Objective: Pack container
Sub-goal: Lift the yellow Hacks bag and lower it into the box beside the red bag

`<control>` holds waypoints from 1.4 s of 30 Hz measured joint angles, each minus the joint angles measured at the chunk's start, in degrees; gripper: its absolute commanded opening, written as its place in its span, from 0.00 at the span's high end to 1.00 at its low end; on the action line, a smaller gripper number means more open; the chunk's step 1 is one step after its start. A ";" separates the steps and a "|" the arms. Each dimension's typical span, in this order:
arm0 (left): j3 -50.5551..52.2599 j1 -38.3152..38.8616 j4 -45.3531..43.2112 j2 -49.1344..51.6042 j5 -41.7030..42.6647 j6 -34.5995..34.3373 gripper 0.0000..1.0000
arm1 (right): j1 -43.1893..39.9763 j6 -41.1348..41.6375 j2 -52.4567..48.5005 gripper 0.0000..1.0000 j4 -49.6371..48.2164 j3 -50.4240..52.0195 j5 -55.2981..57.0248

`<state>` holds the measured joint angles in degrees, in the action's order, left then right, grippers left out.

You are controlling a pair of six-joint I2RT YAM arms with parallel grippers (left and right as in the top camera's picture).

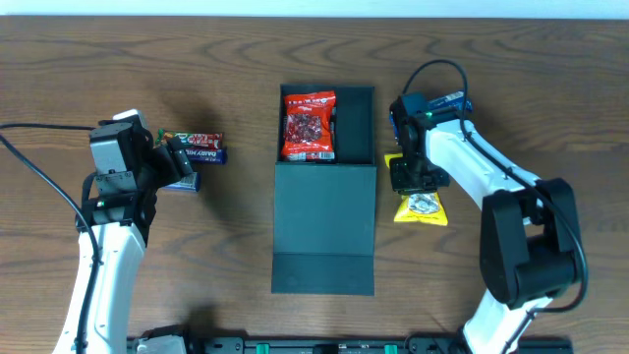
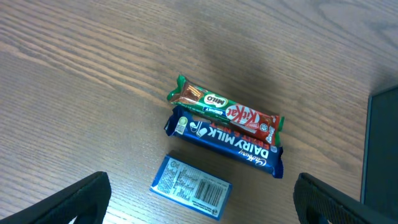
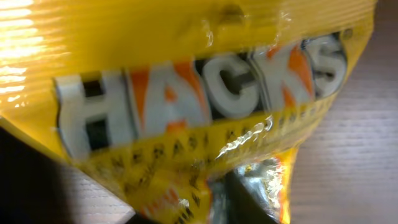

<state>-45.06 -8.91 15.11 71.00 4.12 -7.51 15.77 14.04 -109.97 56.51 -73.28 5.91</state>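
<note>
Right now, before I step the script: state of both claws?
Left claw: open, holding nothing.
Right claw: at the yellow Hacks packet, closing on it.

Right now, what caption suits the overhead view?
Right gripper at a yellow Hacks packet, left gripper open near chocolate bars, red snack bag in the container.

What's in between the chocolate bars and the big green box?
Nothing at all. Between the chocolate bars and the green box there is only bare wooden table, as the overhead view shows.
</note>
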 measured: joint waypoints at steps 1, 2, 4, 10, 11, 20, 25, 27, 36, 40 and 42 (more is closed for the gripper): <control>0.00 0.00 0.00 0.00 -0.02 0.00 0.05 | 0.00 0.31 0.55 0.98 -0.02 0.00 0.48; 0.00 0.00 -0.04 0.00 -0.02 0.00 0.05 | 0.00 0.68 1.16 0.99 -0.04 -0.04 0.94; 0.00 0.00 -0.02 0.00 0.00 0.00 0.05 | 0.00 1.27 1.46 0.99 -0.09 -0.09 1.31; 0.00 0.00 0.00 0.00 0.00 0.00 0.05 | 0.02 4.44 0.15 0.99 6.82 -6.36 0.87; 0.00 0.00 -0.04 0.00 -0.02 0.00 0.05 | 0.07 5.07 -0.26 0.99 8.41 -8.81 1.01; -0.04 0.00 0.00 0.00 0.00 0.00 0.05 | 4.26 7.48 -0.48 0.98 8.63 -33.29 4.02; -0.04 0.00 0.00 0.00 0.00 0.00 0.05 | 9.49 7.87 -3.13 0.98 9.18 -39.32 4.26; -0.04 0.00 0.00 0.00 0.00 0.00 0.05 | 11.78 8.00 -6.84 0.99 10.97 -42.84 4.68; -0.04 0.00 0.76 0.00 0.00 0.00 0.05 | 16.26 9.64 -20.94 0.98 18.10 -52.43 8.85; -0.04 0.00 1.20 0.00 -0.02 0.00 0.05 | 15.50 10.62 -22.05 0.98 18.18 -52.46 9.68; -0.04 0.00 1.22 0.00 0.00 0.00 0.05 | 15.06 10.99 -22.32 0.99 18.23 -52.59 9.84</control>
<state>-45.10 -8.91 16.34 71.00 4.12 -7.51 30.83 25.04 -132.29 74.74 -125.86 15.75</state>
